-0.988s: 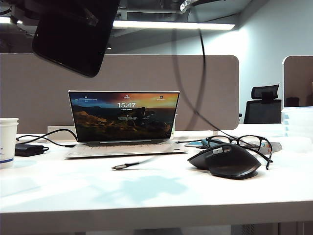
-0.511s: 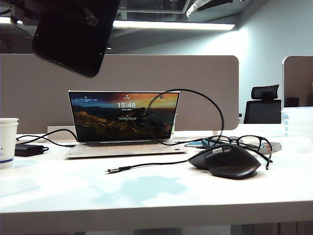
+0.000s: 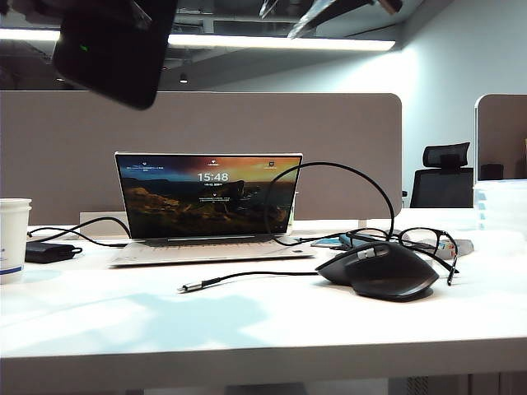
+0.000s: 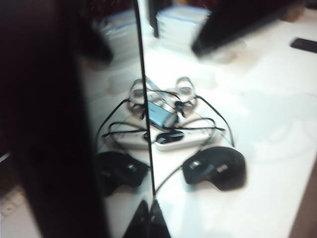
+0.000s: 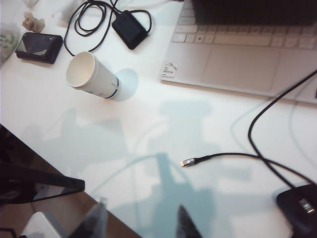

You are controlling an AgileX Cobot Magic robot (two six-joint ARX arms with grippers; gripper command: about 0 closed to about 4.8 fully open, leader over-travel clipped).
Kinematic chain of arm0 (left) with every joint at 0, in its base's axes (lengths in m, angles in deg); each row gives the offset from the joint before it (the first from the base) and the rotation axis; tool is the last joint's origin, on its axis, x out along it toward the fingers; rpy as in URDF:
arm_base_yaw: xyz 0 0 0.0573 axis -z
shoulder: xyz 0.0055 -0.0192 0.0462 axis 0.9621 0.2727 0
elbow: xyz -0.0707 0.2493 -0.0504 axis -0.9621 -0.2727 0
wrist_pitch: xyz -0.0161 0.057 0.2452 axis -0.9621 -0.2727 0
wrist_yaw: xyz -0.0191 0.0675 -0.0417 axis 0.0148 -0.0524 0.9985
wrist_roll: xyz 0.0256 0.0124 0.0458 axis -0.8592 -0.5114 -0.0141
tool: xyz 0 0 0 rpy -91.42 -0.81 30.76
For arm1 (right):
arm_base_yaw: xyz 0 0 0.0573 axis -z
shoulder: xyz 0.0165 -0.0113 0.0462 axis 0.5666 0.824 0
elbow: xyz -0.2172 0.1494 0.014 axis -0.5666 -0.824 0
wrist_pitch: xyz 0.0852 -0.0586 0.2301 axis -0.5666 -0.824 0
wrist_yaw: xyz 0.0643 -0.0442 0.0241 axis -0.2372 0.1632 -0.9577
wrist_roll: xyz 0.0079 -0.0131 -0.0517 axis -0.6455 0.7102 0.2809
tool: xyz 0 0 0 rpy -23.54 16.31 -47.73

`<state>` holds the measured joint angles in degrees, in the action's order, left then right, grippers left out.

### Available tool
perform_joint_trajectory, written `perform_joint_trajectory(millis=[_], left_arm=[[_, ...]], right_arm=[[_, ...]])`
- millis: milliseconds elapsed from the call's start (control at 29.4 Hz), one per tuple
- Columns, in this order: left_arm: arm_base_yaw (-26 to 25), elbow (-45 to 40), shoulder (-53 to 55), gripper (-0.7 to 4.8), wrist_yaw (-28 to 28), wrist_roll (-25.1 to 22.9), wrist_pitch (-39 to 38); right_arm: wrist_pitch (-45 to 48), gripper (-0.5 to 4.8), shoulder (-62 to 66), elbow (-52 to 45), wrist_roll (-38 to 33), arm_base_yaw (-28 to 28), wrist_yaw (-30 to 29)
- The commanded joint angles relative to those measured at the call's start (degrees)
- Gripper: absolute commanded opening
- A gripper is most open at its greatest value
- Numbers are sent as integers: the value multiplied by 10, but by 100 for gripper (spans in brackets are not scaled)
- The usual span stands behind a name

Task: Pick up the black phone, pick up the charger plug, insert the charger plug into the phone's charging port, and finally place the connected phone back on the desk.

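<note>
The left gripper (image 4: 148, 218) is closed on the black phone (image 4: 54, 119), which it holds edge-on to the camera, the glossy face mirroring the objects below. On the desk (image 4: 277, 124) lies a black mouse (image 4: 215, 167). Just beyond it are a pair of glasses (image 4: 161, 91), a small blue-faced device (image 4: 159, 114) and looping black cable (image 4: 208, 106). The picture is blurred.
</note>
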<state>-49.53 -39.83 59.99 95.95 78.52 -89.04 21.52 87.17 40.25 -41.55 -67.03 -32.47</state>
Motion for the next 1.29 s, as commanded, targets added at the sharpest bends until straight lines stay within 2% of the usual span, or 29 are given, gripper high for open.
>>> perform_joint_trajectory(millis=[34,170,375,511,545,647,681,818,852,886,920,954,988,1022,1124,1295], left_arm=[[1,7,-21,-6,-42,0,24],[1,7,-42,-6,-44,0,23],[1,7,-64,-6,-42,0,8],[1,7,-81,-6,-44,0,2],[1,7,-86,-6,-46,-1,3],[1,7,-100,-6,-58,-15,3],[1,7,-104,-6,-62,-16,2],[1,7,-117,-6,-73,-15,-3],[1,7,-120,-6,-73,-16,-5],[1,7,-121,-6,-72,-15,-6],[1,7,-122,-6,-72,-15,-6],[1,7,-123,-6,-72,-15,-6],[1,7,-124,-6,-73,-15,-6],[1,7,-125,-6,-73,-15,-5],[1,7,-129,-6,-77,-15,-6],[1,7,-132,-6,-82,-16,-5]], right_arm=[[3,147,19,1,-26,-14,-4],[11,148,38,1,-27,-32,-26],[52,149,57,1,-27,-47,-91],[55,153,67,1,-27,-53,-83],[54,181,68,1,-27,-53,-83],[54,315,71,1,-27,-53,-84],[55,333,71,1,-27,-54,-84],[60,333,71,1,-27,-54,-84],[60,325,71,1,-27,-54,-84],[60,295,71,1,-27,-54,-84],[60,240,71,1,-27,-54,-84],[60,150,71,1,-26,-54,-84],[59,83,71,1,-26,-54,-84],[58,40,71,1,-27,-55,-84],[54,-5,75,1,-67,-69,-66],[54,-5,94,1,-162,-94,7]])
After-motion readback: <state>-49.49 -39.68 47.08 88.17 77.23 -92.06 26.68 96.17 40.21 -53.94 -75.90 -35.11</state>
